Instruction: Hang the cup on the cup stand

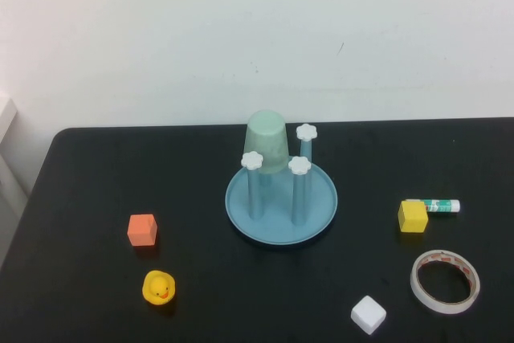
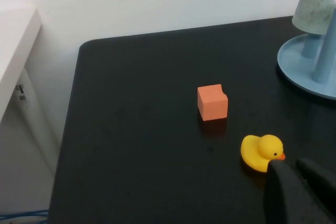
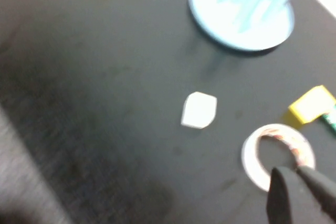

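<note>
While neither arm shows in the high view, each wrist view catches its own fingertips.
Left gripper: above the table near the rubber duck; fingers together, empty.
Orange cube: just beyond the duck.
Cup: upside down over the far left post of the cup stand, mid-table.
Right gripper: in front of the tape roll; fingers together, empty.

All I see of my left gripper and right gripper are matte black, smooth, rounded fingers, each pair close together, without markings.
</note>
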